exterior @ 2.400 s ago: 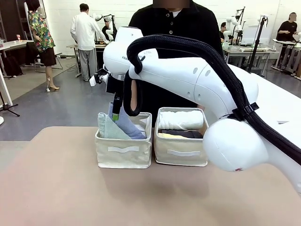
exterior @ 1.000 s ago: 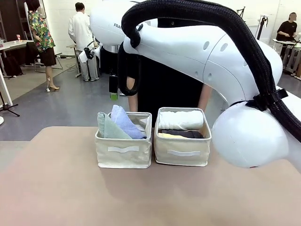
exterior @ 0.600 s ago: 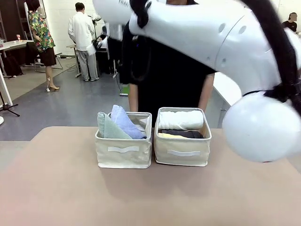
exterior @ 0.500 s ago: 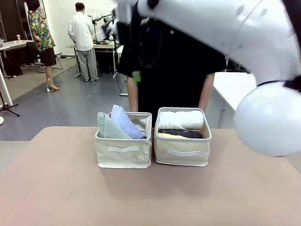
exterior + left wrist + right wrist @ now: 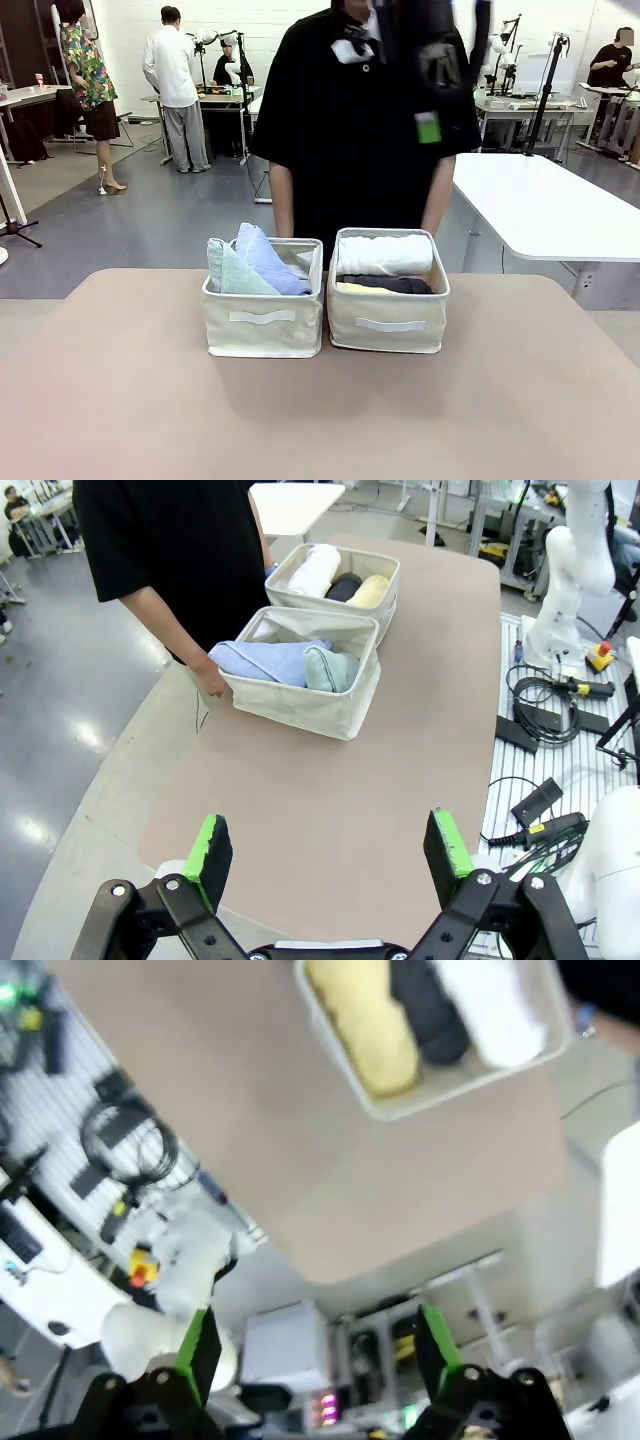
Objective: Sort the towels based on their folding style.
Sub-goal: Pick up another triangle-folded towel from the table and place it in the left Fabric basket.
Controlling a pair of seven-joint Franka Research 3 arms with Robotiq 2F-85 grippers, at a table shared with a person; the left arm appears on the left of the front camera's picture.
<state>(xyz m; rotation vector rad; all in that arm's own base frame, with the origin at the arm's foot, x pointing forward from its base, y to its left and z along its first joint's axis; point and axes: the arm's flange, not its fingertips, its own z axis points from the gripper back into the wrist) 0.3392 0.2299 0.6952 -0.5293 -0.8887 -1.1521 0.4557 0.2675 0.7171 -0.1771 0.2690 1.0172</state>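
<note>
Bins: two cream fabric bins sit side by side and touching on the tan table (image 5: 120, 400), left bin (image 5: 264, 330) and right bin (image 5: 388, 322), each with a flat handle strip on its front.
Left bin contents: two folded towels standing on edge, a mint green towel (image 5: 232, 274) at the left and a periwinkle blue towel (image 5: 268, 262) just beside it, both poking above the rim.
Right bin contents: three rolled towels can be counted, lying across the bin; a white roll (image 5: 385, 254) at the far side, a dark grey roll (image 5: 395, 284) next, a yellow roll (image 5: 358, 288) nearest the front.
Person: stands at the far edge in a black top, right behind the bins.
Left gripper (image 5: 330, 855): jaws spread wide, nothing between the green pads, high above the near end of the table.
Right gripper (image 5: 315, 1345): jaws wide apart and empty, blurred, raised well above the table.
</note>
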